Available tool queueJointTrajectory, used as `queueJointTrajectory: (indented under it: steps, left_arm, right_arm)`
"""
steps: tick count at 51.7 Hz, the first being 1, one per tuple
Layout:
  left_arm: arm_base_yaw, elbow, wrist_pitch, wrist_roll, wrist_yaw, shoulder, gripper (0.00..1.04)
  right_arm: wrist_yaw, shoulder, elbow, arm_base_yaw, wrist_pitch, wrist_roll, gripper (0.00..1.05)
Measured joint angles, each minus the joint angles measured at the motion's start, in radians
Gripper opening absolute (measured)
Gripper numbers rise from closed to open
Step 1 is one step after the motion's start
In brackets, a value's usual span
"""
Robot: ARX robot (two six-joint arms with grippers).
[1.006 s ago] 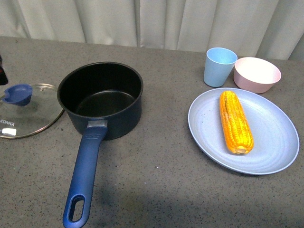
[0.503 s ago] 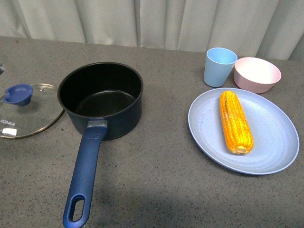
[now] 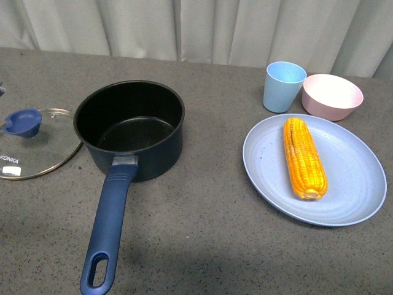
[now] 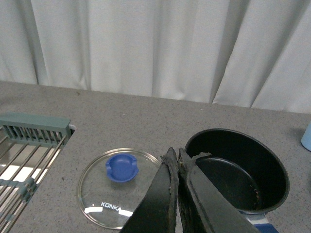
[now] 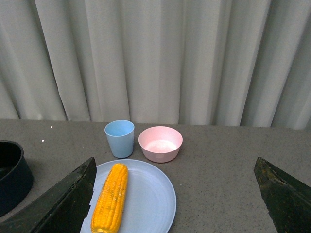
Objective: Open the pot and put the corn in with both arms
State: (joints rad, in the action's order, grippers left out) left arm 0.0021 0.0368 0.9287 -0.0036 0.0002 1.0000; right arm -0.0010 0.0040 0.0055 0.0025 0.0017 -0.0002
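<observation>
The pot (image 3: 129,129) stands uncovered on the grey speckled counter (image 3: 202,246), left of centre, its black inside empty and its long blue handle pointing toward the near edge. Its glass lid (image 3: 46,157) lies flat just beside the pot's left wall, blue knob up; whether the two touch cannot be told. One label is readable: "KONKA" on the lid. The corn (image 3: 304,158) lies lengthwise on a pale blue plate (image 3: 356,196) at the right, well apart from the pot, with a blue cup (image 3: 284,86) and a pink bowl (image 3: 332,96) just behind the plate. A drying rack (image 4: 34,128) sits to the left of the lid. The left gripper (image 4: 175,154) is clenched on nothing above the lid–pot gap; the right gripper (image 5: 175,167) is spread wide – unloaded – facing the plate. Bare counter separates pot and plate.
</observation>
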Motion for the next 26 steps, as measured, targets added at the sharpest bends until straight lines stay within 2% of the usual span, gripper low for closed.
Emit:
queueJointTrajectory:
  steps: [26]
  left_arm:
    - [0.0, -0.017, -0.378, 0.0, 0.0, -0.441, 0.04]
  right_arm:
    - [0.0, 0.0, 0.0, 0.0, 0.0, 0.0, 0.95]
